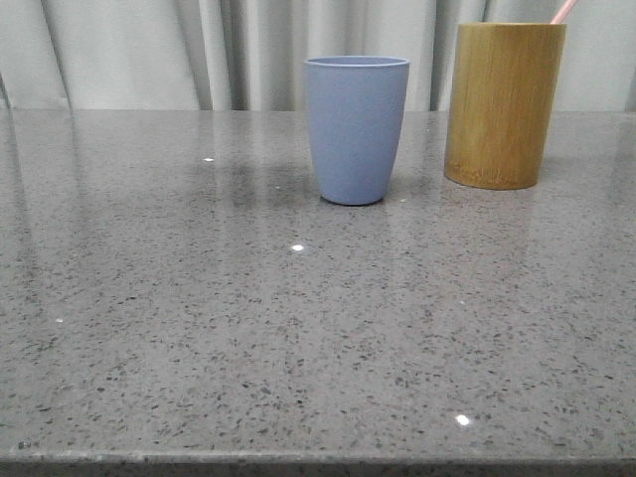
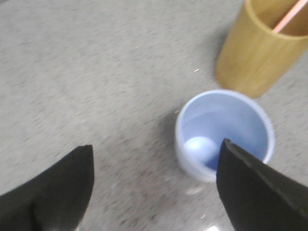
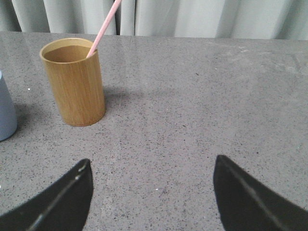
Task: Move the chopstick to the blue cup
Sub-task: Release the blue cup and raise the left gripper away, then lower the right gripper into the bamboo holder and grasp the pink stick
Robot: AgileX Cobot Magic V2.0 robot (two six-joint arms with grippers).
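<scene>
The blue cup point(image 1: 357, 129) stands upright at the table's middle back, and its inside point(image 2: 226, 130) holds nothing. To its right, the pale pink chopstick point(image 1: 563, 11) leans inside the tan bamboo cylinder point(image 1: 503, 104), its top sticking out above the rim. The right wrist view shows the chopstick point(image 3: 102, 29) slanting up out of that cylinder point(image 3: 74, 82). My left gripper point(image 2: 156, 159) hovers open above the table beside the blue cup, nothing between its fingers. My right gripper point(image 3: 151, 173) is open over bare table, well short of the cylinder.
The grey speckled stone table point(image 1: 298, 328) runs wide in front of both cups. A pale curtain point(image 1: 199, 50) hangs behind the table's far edge.
</scene>
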